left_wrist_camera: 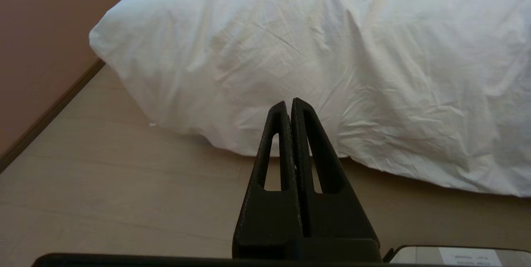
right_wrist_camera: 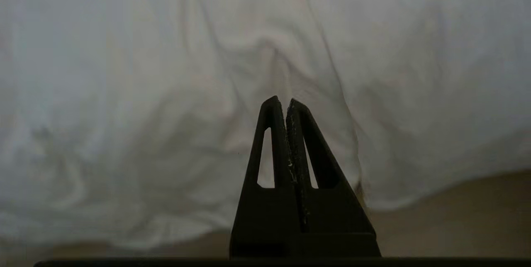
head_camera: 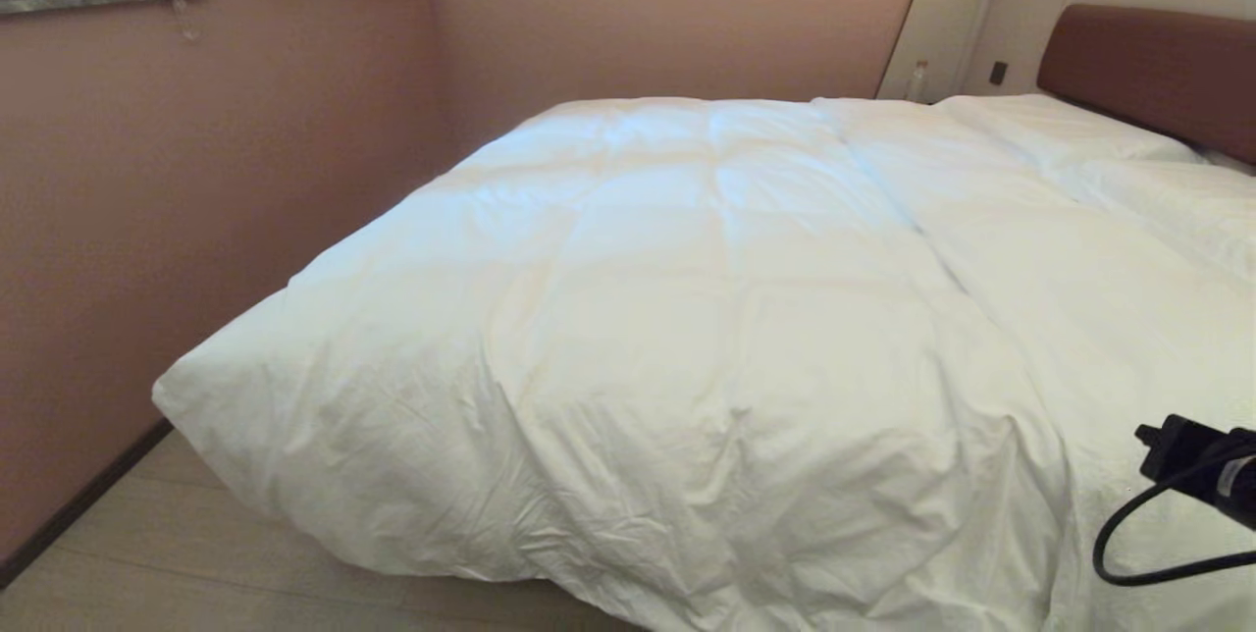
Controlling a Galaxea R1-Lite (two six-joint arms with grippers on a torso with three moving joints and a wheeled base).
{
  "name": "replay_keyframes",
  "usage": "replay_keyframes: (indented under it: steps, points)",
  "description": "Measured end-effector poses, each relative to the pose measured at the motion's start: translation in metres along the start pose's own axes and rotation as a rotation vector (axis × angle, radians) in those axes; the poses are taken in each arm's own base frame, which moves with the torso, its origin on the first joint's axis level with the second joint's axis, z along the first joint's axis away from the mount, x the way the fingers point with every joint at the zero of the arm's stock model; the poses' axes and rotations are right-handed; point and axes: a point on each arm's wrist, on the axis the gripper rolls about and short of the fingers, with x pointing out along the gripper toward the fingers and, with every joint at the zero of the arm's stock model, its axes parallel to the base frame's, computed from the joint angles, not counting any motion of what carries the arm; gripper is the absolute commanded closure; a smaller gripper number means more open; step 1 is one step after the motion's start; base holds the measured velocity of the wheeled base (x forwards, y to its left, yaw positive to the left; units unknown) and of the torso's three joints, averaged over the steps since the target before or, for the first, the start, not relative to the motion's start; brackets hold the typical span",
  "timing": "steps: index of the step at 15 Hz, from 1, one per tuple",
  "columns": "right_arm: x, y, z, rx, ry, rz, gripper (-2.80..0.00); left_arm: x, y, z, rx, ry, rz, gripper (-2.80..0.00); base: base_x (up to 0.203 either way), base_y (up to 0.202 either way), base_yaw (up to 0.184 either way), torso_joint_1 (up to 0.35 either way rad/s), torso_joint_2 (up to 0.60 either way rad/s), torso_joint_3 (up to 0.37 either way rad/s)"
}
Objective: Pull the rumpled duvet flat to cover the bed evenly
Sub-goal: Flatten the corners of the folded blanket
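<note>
In the head view, the duvet (head_camera: 687, 318) is lying across most of the frame, covering the bed (head_camera: 1143, 63) from the brown headboard at upper right down to the foot, where its creased hem is hanging over toward the floor (head_camera: 147, 553) at lower left. The right arm's wrist is poking in at the lower right edge, trailing a black cable (head_camera: 1128, 544).

In the left wrist view, the left gripper (left_wrist_camera: 289, 104) is sitting at centre with its jaws pressed together and holding nothing, pointing at the overhanging hem.

In the right wrist view, the right gripper (right_wrist_camera: 281, 102) is likewise closed and empty, hovering close to wrinkled fabric in mid-frame.

The duvet is looking soft, puffy and light but bulky; pinching a thick fold at the hem or the lower-left corner would probably be giving the surest grip.
</note>
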Motion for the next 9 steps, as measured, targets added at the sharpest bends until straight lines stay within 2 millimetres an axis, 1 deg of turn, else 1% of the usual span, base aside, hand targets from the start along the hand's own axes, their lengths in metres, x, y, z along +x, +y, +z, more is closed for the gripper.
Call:
replay_keyframes:
  steps: [3, 8, 9]
  points:
    - [0.015, -0.004, -0.024, -0.055, 0.152, -0.023, 0.0, 0.0, 0.0, 0.0, 0.0, 0.0, -0.001, 0.0, 0.0, 0.0, 0.0, 0.0, 0.0, 0.0]
    - [0.055, -0.012, -0.061, -0.13, 0.355, -0.064, 0.0, 0.0, 0.0, 0.0, 0.001, -0.001, 0.0, 0.0, 0.0, 0.0, 0.0, 0.0, 0.0, 0.0]
    - [0.064, -0.015, -0.072, -0.146, 0.403, -0.072, 0.0, 0.0, 0.0, 0.0, 0.0, 0.0, -0.001, 0.0, 0.0, 0.0, 0.0, 0.0, 0.0, 0.0]
